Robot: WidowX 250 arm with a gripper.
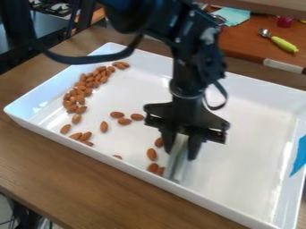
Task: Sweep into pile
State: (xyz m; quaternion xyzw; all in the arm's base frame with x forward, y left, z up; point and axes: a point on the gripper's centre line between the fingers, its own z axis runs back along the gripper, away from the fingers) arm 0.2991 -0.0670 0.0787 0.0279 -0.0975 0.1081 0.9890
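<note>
Holds a pale scraper (176, 162) clamped in the claw (181, 145), low inside the white tray (239, 179). Shows almonds (151, 154) just beside the scraper, others scattered, most bunched toward the tray's end at the view's left. Includes a wooden worktop (71, 179) beneath.

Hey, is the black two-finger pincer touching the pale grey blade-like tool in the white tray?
Touching. The camera view shows the pincer with the upper end of the pale grey blade-like tool held between its two fingers.
</note>
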